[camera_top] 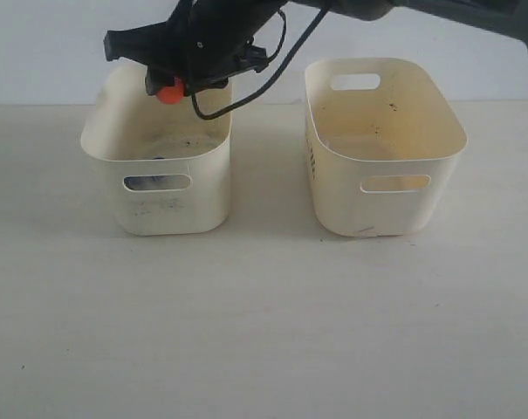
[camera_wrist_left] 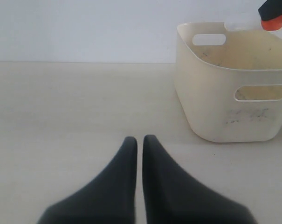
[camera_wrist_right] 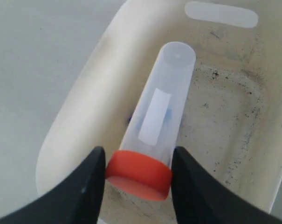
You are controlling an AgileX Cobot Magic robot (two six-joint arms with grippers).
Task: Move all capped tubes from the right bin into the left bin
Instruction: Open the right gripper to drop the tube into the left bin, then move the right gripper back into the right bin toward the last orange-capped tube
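**Fig.** The right hand [camera_wrist_right: 137, 173] is grasping a capped tube [camera_wrist_right: 161, 102] by its orange-red cap alone, above the left bin [camera_top: 102, 144] near its rim. The body may be pivoting loose, and a release here risks glancing off the rim onto the table [camera_top: 264, 332]. The left bin is showing something blue [camera_top: 156, 182] inside, indistinct; the right bin [camera_top: 333, 205] is showing no tube where its floor is visible, and the left hand [camera_wrist_left: 140, 144] is hovering clenched, empty.

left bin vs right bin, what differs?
Left bin is paler, with grey smudges and specks; right bin is yellowish inside. Right bin has dark slits on one side wall; left bin shows none. Both are cream tubs with oval handle cut-outs.
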